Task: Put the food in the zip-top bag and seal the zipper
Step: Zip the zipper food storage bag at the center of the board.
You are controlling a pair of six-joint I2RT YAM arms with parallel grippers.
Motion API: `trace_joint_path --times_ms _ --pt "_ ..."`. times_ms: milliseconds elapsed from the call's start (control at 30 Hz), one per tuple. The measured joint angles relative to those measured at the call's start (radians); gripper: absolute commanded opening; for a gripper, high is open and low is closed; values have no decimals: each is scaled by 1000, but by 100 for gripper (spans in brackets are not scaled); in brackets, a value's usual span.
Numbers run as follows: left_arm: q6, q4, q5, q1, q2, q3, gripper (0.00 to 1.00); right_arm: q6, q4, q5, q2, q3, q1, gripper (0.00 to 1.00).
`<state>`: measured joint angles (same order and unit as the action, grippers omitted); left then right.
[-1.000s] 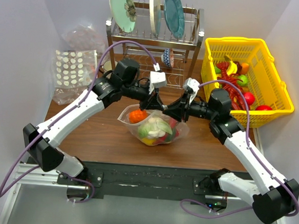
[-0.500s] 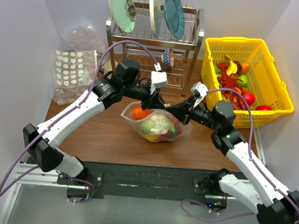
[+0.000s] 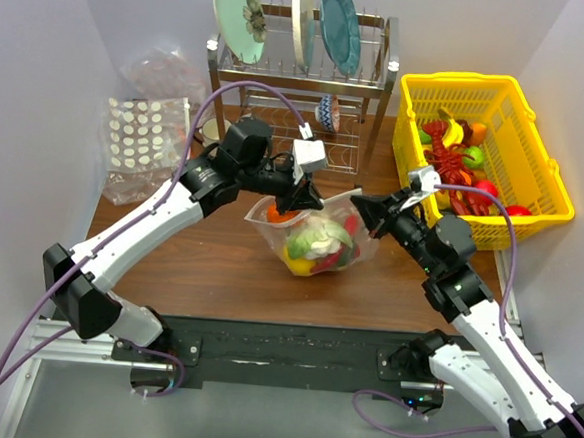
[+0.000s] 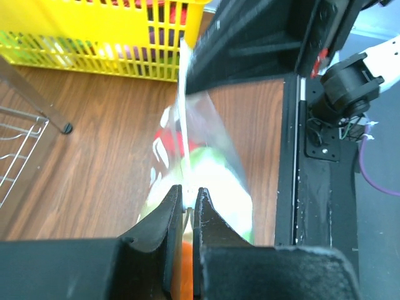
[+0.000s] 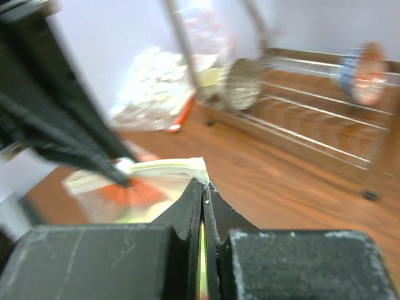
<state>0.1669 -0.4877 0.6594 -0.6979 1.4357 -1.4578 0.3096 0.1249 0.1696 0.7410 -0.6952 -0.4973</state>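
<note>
A: hands?
B: left hand (image 3: 295, 201) nipped nearly closed on the zip-top bag (image 3: 316, 236), near the middle of the zipper (image 4: 183, 125). right hand (image 3: 361, 206) clamped fully on the right end.
A: bag position?
B: over mid-counter (image 3: 209, 263), between the arms, mouth edge pulled taut. food (image 3: 310, 245) inside. Can't tell if the bottom touches.

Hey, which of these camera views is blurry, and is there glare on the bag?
Right wrist: motion-blurred, dish rack smeared. Left wrist: mostly sharp, zip-top bag washed out pale. Top external: crisp, evenly lit, no obvious glare.
</note>
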Motion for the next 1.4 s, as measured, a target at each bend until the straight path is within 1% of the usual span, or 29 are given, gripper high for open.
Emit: trace_joint_path --times_ms 233,333,700,733,800,900,1000,1033,1067,1100,1167,1200,1233,1300,1333,1400 --pt "-1 -10 -44 2 -4 16 0 -7 -83 -229 -10 -9 0 0" --pt "-2 -13 -60 2 -4 16 0 -10 -116 -301 -8 -21 0 0" --pt "-15 -16 -101 2 -4 16 0 -45 -160 -454 -9 -31 0 0" --pt "-17 -25 -111 2 -4 16 0 -51 -163 -477 -9 -31 0 0" --pt "-19 -85 -141 7 -10 16 0 -74 -178 -600 -9 -32 27 0" --pt "-26 -145 -186 15 -12 16 0 -91 -191 -706 -8 -32 56 0" --pt "-29 -196 -230 16 -12 16 0 -104 -193 -753 -6 -32 58 0" --pt "-30 -205 -238 16 -12 16 0 -110 -192 -747 -2 -32 58 4" --pt "-33 -212 -244 16 -12 16 0 -119 -190 -724 0 -32 60 11" --pt "-34 -216 -246 16 -12 16 0 -130 -185 -691 6 -32 61 23" --pt "-37 -217 -248 17 -12 16 0 -153 -165 -572 19 -32 62 40" --pt "-42 -217 -249 17 -12 16 0 -166 -158 -499 34 -37 62 55" --pt "-48 -217 -250 17 -12 16 0 -175 -156 -424 54 -49 62 62" --pt "-63 -216 -254 17 -8 16 0 -188 -156 -269 113 -91 61 71" --pt "-71 -216 -255 17 -2 16 0 -196 -159 -190 148 -118 61 74" --pt "-79 -214 -254 17 16 16 0 -204 -157 -68 197 -149 61 75"
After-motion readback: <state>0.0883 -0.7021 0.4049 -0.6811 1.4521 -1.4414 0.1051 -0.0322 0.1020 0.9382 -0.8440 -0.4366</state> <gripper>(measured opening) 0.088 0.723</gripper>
